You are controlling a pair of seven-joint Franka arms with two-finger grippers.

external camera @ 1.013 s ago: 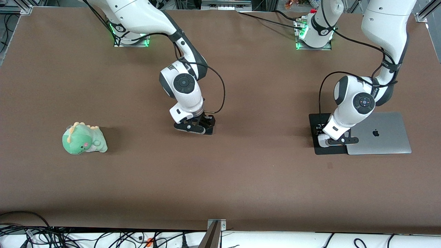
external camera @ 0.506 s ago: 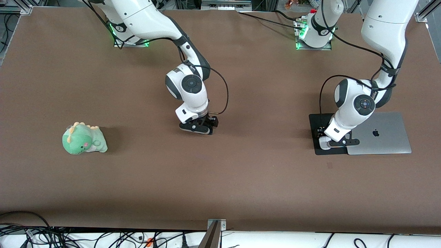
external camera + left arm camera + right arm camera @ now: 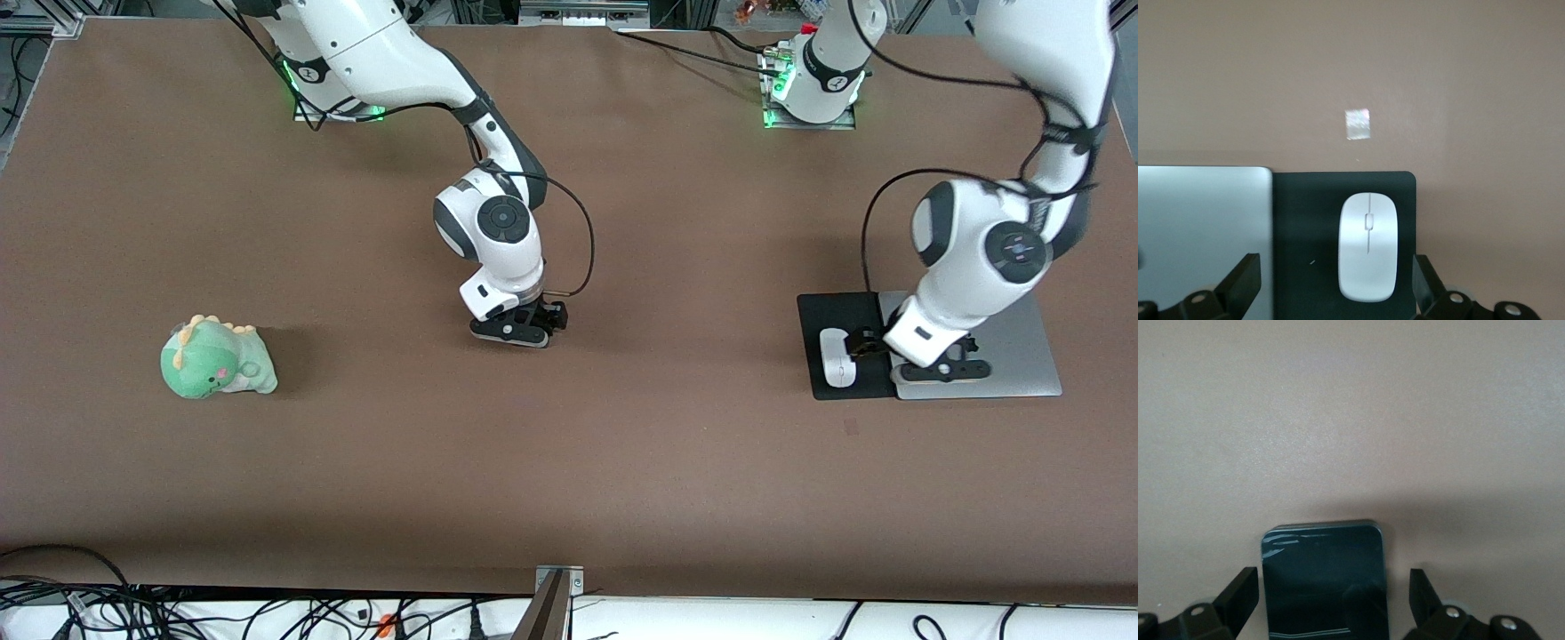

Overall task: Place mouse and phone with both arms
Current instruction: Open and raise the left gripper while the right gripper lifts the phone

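Note:
The white mouse (image 3: pixel 837 357) lies on a black mouse pad (image 3: pixel 831 311) beside a silver laptop (image 3: pixel 1022 356). My left gripper (image 3: pixel 907 356) hangs open and empty above the pad's edge and the laptop. In the left wrist view the mouse (image 3: pixel 1368 245) lies between the spread fingers of my left gripper (image 3: pixel 1336 287), untouched. My right gripper (image 3: pixel 520 331) is low over the mid table and hides the phone in the front view. In the right wrist view the black phone (image 3: pixel 1325 580) lies flat on the table between the open fingers of my right gripper (image 3: pixel 1331 597), clear of both.
A green dinosaur plush (image 3: pixel 218 358) sits toward the right arm's end of the table. A small pale mark (image 3: pixel 852 427) is on the table nearer the front camera than the mouse pad. Cables run along the front edge.
My left gripper has lifted off the mouse and swung over the laptop, leaving the mouse uncovered on the pad. My right gripper has shifted slightly toward the left arm's end.

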